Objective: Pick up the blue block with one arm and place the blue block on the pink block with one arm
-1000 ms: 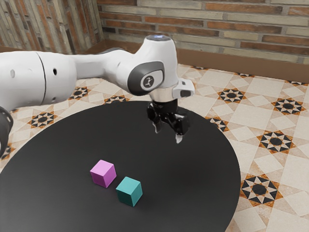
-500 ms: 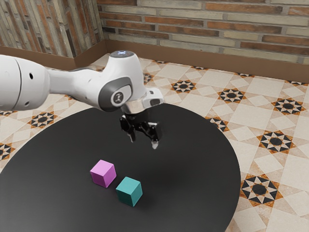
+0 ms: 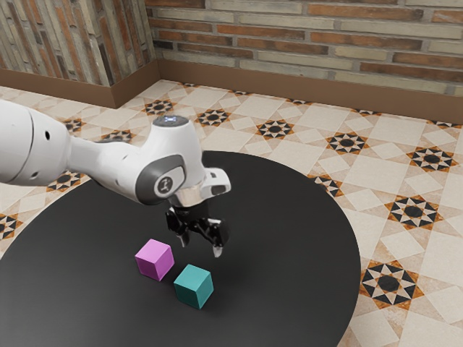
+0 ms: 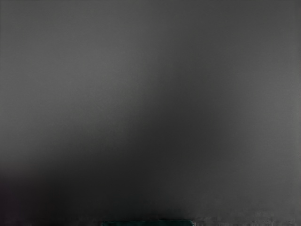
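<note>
A teal-blue block [image 3: 194, 285] rests on the round black table [image 3: 289, 238], just to the exterior view's right of a pink block [image 3: 155, 259]; the two stand close but apart. My gripper [image 3: 200, 244] hangs open with nothing between its fingers, a little above and behind the teal-blue block. In the wrist view a thin teal strip, the block's edge [image 4: 146, 222], shows under the hand against the dark table [image 4: 150, 103].
The table's rim curves off toward the exterior view's right above a patterned tile floor [image 3: 412, 210]. A brick wall [image 3: 304, 36] runs along the back. My white arm [image 3: 87, 163] spans the table's left side.
My arm has swung toward the exterior view's left and come down, carrying the open gripper from the table's far middle to just above the two blocks. The blocks have not moved.
</note>
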